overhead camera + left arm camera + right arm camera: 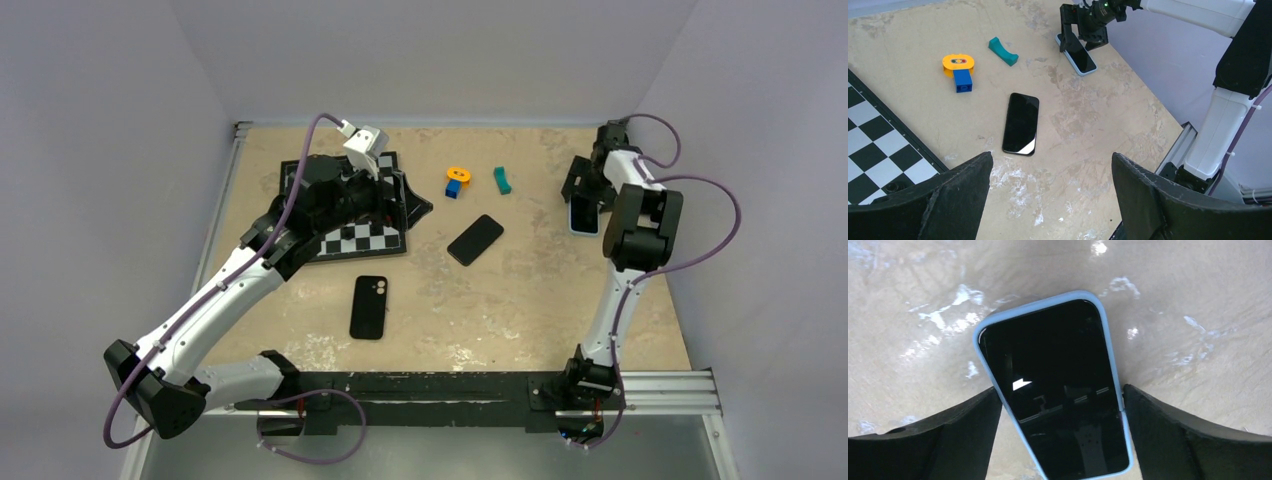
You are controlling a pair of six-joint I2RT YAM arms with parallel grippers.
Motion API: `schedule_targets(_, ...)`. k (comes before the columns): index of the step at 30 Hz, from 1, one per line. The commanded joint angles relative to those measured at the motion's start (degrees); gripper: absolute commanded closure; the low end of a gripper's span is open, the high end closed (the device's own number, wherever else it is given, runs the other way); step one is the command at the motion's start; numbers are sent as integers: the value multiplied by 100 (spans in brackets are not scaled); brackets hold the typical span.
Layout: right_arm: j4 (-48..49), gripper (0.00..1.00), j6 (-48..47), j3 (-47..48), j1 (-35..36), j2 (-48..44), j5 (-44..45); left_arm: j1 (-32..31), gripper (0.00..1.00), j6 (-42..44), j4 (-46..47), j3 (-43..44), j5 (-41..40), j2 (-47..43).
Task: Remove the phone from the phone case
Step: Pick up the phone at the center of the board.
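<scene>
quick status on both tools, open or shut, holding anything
Left tool: open, holding nothing.
Right tool: open, one finger on each side of the blue-cased phone, not clamped on it.

Six loose items, one board.
Three phone-shaped slabs: one black-screened phone in a light-blue case [1058, 390], one bare black phone [475, 240], one black slab with a camera cutout [369, 307]; one orange round block [458, 174], one blue square brick [453, 190], one teal curved block [502, 180]; one black-and-white chequered board [375, 238].

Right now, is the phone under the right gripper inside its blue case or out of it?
Inside. The blue case wraps the phone on every visible edge; the open right gripper straddles both.
</scene>
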Motion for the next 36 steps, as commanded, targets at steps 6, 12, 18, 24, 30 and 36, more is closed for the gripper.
schedule_targets(6, -954, 41, -107, 532, 377, 296, 349, 41, 9, -42, 210, -6, 57, 39)
schedule_targets(12, -452, 80, 10, -370, 404, -502, -507, 41, 9, -92, 224, 3, 121, 65)
schedule_targets(18, 881, 100, 628, -2107, 340, -1694, -1274, 38, 10, -161, 253, -2, 235, 185)
schedule_targets(24, 3008, 100, 2084, -4385, 143, -3360, -2375, 32, 15, -212, 473, -119, 384, 277)
schedule_targets(30, 5378, 100, 4155, -6476, 108, -4879, -3480, -148, 11, -35, 1147, -515, 494, 285)
schedule_targets(36, 7024, 100, 7165, -8103, 752, -6508, -3427, -464, 7, 339, 2021, -943, 568, 291)
